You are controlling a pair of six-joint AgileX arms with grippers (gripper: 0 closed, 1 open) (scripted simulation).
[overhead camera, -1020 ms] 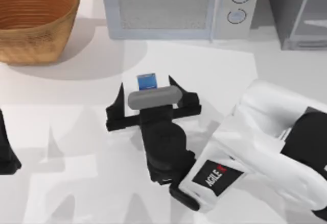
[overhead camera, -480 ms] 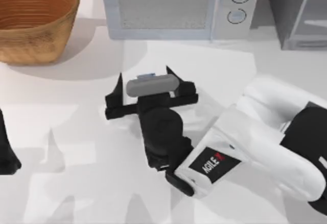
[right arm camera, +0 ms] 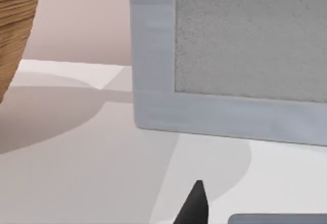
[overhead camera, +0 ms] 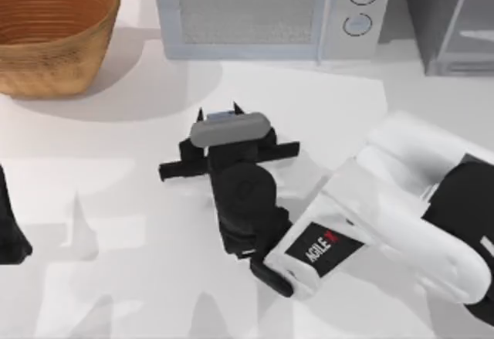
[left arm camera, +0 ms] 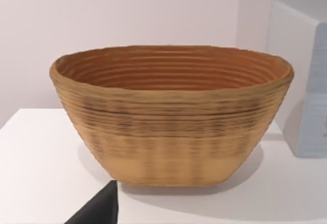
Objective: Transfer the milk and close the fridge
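From above I see my right claw [overhead camera: 218, 113] at mid-desk, its white arm reaching in from the right, fingers pinching the small blue-and-white milk carton [overhead camera: 224, 111], mostly hidden between them. The tall grey fridge [overhead camera: 451, 18] stands at the far right corner. My left wrist view faces the woven wicker basket [left arm camera: 173, 114]; my left arm [overhead camera: 11, 227] sits parked at the left edge.

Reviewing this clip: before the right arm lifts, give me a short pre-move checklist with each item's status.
1. Right gripper over the milk: ok, fingertips stand at either side of it.
2. Fingers shut firmly on the milk: cannot tell, the wrist hides the contact.
3. Fridge door open to receive it: cannot tell, cropped at the top view's right corner.
4. Lift path past the microwave: ok.
5. Left gripper parked at the left edge: ok.
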